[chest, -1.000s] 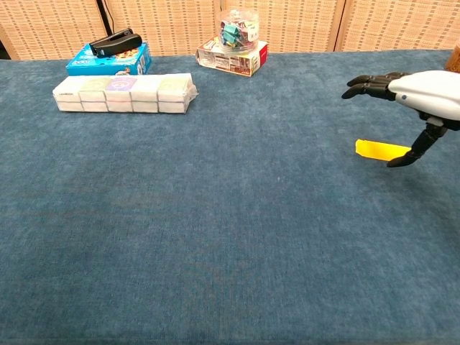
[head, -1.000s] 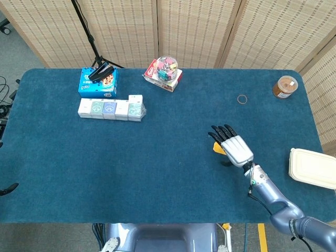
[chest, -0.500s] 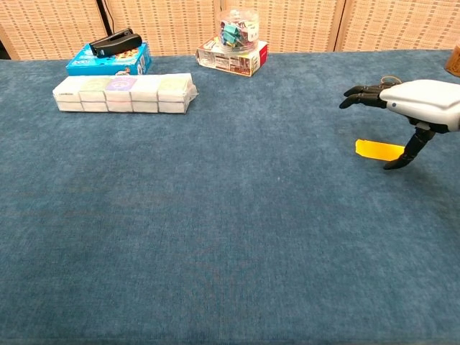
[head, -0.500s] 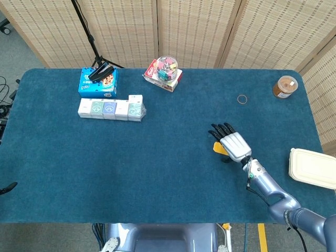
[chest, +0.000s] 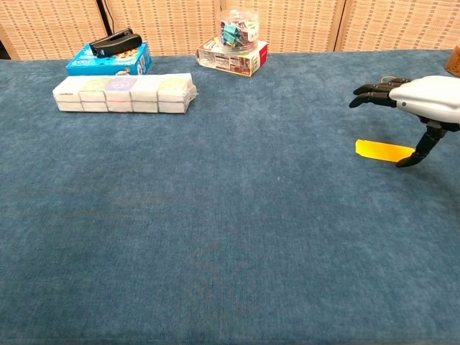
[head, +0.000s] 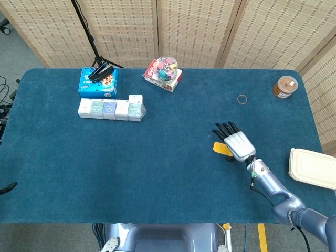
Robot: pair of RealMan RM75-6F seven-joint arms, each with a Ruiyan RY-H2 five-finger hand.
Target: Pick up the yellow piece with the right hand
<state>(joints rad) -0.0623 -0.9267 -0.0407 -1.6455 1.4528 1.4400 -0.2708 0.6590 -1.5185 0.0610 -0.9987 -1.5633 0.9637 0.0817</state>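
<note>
The yellow piece (head: 221, 149) (chest: 383, 150) is a flat strip lying on the blue table cloth at the right. My right hand (head: 237, 143) (chest: 419, 100) hovers just above its right end, palm down, fingers spread forward and thumb pointing down beside the strip's end. It holds nothing. The hand covers part of the strip in the head view. A fingertip of my left hand shows at the left edge of the head view.
A row of white packets (head: 111, 108) and a blue box with a black stapler (head: 98, 80) lie far left. A clip jar on a red box (head: 166, 69), a ring (head: 242, 98), a brown jar (head: 285, 86) and a white lidded container (head: 313, 168) are around.
The right hand has shifted slightly to the right along the strip, uncovering more of the yellow piece. The piece itself has not moved.
</note>
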